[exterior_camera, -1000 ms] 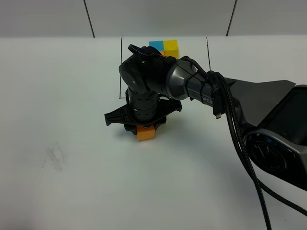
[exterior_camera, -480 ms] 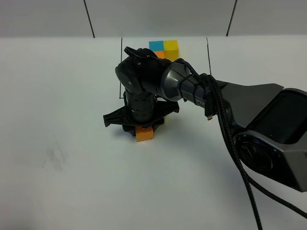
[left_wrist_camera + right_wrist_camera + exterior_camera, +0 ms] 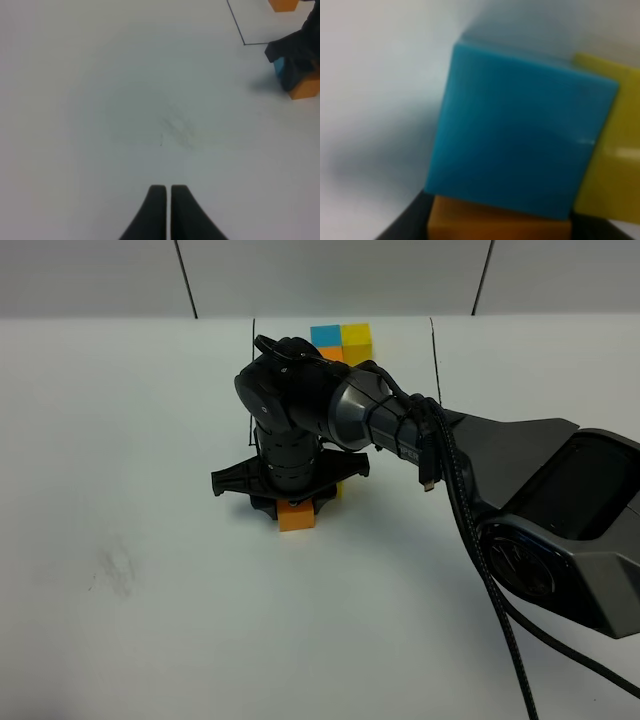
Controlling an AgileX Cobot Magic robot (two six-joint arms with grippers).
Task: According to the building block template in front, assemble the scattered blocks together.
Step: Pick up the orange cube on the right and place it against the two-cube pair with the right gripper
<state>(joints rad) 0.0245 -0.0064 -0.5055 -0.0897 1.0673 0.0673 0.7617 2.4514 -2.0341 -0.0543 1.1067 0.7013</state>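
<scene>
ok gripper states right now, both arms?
Left gripper: closed, holding nothing, over bare table.
Right gripper: down over the loose cubes, orange cube between its fingers; a firm grip cannot be told.

White counter (image 3: 150,620) with blocks.
Loose orange cube (image 3: 296,515), blue cube (image 3: 280,68) touching; framed template (image 3: 342,338) at back.

Bare table (image 3: 150,540) left of blocks (image 3: 296,514)

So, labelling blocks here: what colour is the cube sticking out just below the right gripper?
Orange cube; the exterior high view shows it best.
</scene>
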